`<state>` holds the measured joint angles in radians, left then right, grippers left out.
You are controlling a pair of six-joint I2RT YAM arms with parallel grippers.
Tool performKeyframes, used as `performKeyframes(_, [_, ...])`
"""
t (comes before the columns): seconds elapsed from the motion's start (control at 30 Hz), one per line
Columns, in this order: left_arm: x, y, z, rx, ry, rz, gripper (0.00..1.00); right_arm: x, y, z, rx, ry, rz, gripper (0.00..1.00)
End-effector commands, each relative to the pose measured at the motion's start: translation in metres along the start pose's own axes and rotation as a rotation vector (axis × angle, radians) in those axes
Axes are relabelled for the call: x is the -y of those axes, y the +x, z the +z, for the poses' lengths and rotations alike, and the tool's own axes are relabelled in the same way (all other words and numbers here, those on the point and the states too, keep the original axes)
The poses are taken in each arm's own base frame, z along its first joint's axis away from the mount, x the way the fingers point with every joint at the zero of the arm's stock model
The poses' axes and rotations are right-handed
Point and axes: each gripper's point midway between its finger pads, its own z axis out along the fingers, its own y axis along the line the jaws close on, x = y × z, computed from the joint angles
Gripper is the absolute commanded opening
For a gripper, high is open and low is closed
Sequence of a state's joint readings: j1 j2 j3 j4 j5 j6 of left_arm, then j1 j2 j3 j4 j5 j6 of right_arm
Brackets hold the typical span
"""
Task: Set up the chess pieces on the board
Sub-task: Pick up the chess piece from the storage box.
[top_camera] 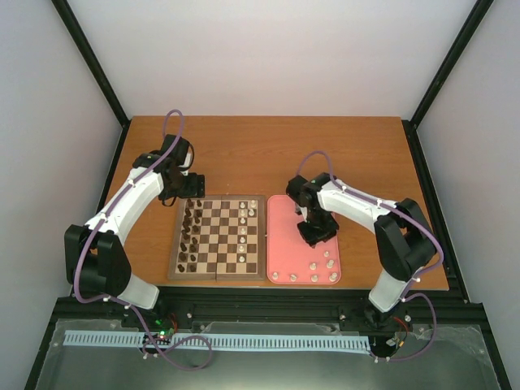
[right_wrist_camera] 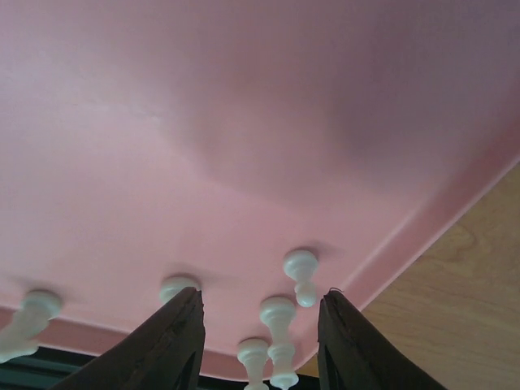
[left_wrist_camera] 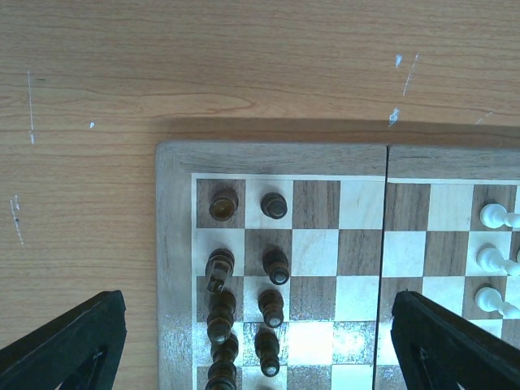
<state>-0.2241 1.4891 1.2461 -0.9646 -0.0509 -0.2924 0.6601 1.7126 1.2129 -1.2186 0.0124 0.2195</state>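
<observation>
Black right fingers (right_wrist_camera: pixel 175 341) loom at the bottom of the wrist view. They are parted, with clear gaps on either side of one of the cream-white chess pieces (right_wrist_camera: pixel 279 318), which sits between their tips on the pink tray (right_wrist_camera: pixel 244 122). Neither finger touches it, and nothing is held. Another piece stands just beyond the tips, and one more shows lower down between the fingers. Two others sit outside the finger on the view's left, the farther one at the frame's edge. Outside the other finger, the tray's raised rim meets the wooden tabletop (right_wrist_camera: pixel 471 301).

Seen from above, the right fingers hang over the middle of the tray. The loose cream pieces are scattered across its near end, on the arm-base side of the fingers. On the side of those fingers toward the other arm lies the board (top_camera: pixel 217 275), just beside the tray. More cream pieces stand along the board's edge nearest the tray, while dark brown pieces (top_camera: pixel 190 231) fill the two files on the side away from it.

Left fingers (left_wrist_camera: pixel 69 345) hover above the board's far corner, spread wide with only the squares below between them. Under that gap run the two files of dark pieces. Three cream pieces show just beyond the finger on the view's right, at the frame's edge.
</observation>
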Motion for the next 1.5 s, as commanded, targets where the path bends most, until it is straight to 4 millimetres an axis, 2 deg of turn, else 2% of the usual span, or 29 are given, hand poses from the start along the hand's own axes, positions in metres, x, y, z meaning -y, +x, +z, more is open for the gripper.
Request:
performKeyframes(0.0, [0.002,-0.009,-0.005,0.028,0.016,-0.013,1.0,0.008,0.005,0.011,0.024,-0.036,0.098,0.38])
performKeyframes(0.23, [0.004,-0.01,0.001,0.007,0.02,-0.016,1.0,0.022,0.016,0.024,0.008,-0.027,0.165,0.38])
performKeyframes(0.4, [0.005,-0.011,0.003,0.001,0.021,-0.017,1.0,0.023,0.021,0.036,-0.015,-0.048,0.168,0.37])
performKeyframes(0.57, [0.004,-0.011,0.004,-0.001,0.014,-0.014,1.0,0.024,0.021,0.044,-0.026,-0.067,0.18,0.28])
performKeyframes(0.77, [0.003,-0.01,0.006,-0.005,0.007,-0.015,1.0,0.025,0.019,0.042,-0.026,-0.076,0.173,0.13])
performKeyframes(0.9, [0.002,-0.011,0.006,-0.005,0.003,-0.014,1.0,0.022,0.025,0.045,-0.045,-0.089,0.172,0.13])
performKeyframes(1.0, [0.002,-0.011,0.005,-0.003,0.004,-0.014,1.0,0.024,0.026,0.043,-0.035,-0.083,0.178,0.2])
performKeyframes(1.17, [0.003,-0.01,0.005,-0.003,0.006,-0.014,1.0,0.023,0.029,0.044,-0.036,-0.087,0.182,0.2])
performKeyframes(1.27, [0.002,-0.01,0.004,-0.003,0.006,-0.014,1.0,0.023,0.03,0.045,-0.038,-0.089,0.185,0.18])
performKeyframes(1.47, [0.003,-0.01,0.004,-0.001,0.01,-0.015,1.0,0.024,0.029,0.04,-0.024,-0.085,0.187,0.05])
